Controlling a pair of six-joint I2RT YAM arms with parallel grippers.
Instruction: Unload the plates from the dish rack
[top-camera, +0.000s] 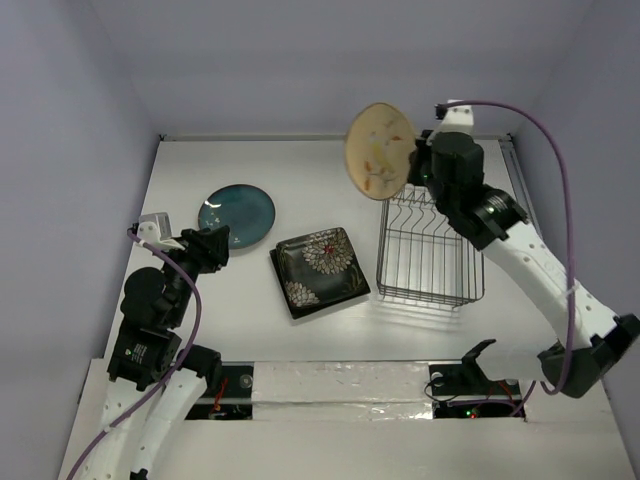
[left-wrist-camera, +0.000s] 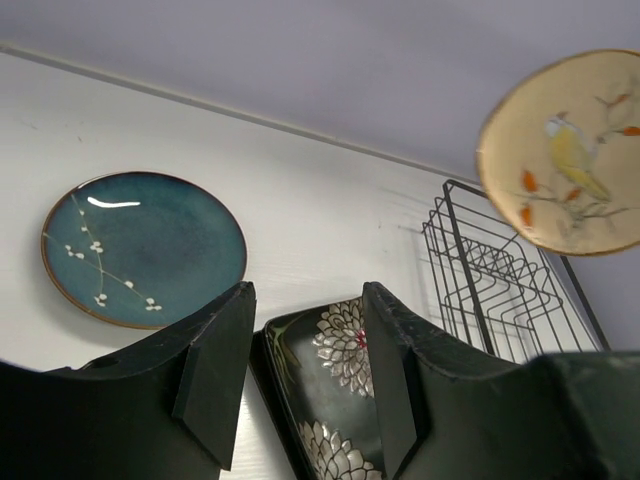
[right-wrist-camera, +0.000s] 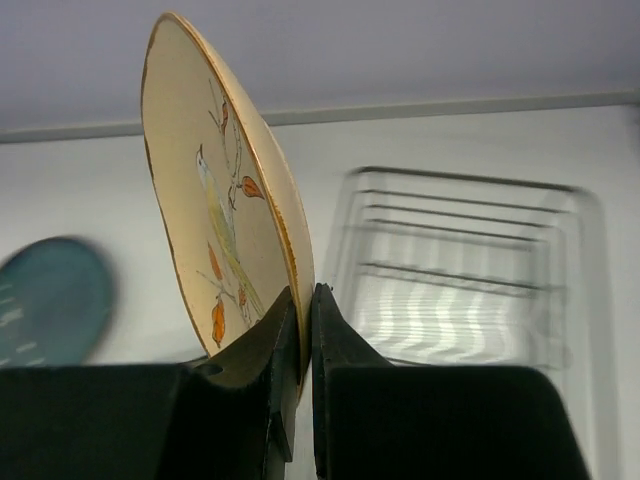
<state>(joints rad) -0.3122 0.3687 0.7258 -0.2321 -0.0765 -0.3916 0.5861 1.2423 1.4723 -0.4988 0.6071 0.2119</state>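
Note:
My right gripper (top-camera: 412, 170) is shut on the edge of the round tan plate (top-camera: 378, 152) and holds it on edge in the air above the far left corner of the dish rack (top-camera: 430, 298). The right wrist view shows both fingers (right-wrist-camera: 290, 330) pinching the plate's rim (right-wrist-camera: 215, 200), with the empty wire rack (right-wrist-camera: 460, 270) blurred below. The round teal plate (top-camera: 236, 216) and the black square flowered plate (top-camera: 320, 270) lie flat on the table. My left gripper (top-camera: 215, 248) is open and empty beside the teal plate. The dark square plate with teal centre does not show.
In the left wrist view the teal plate (left-wrist-camera: 145, 245) is at left, the flowered plate (left-wrist-camera: 335, 400) lies between my open fingers (left-wrist-camera: 215, 380), and the rack (left-wrist-camera: 463, 240) and tan plate (left-wrist-camera: 570, 150) are at right. Walls enclose the table on three sides.

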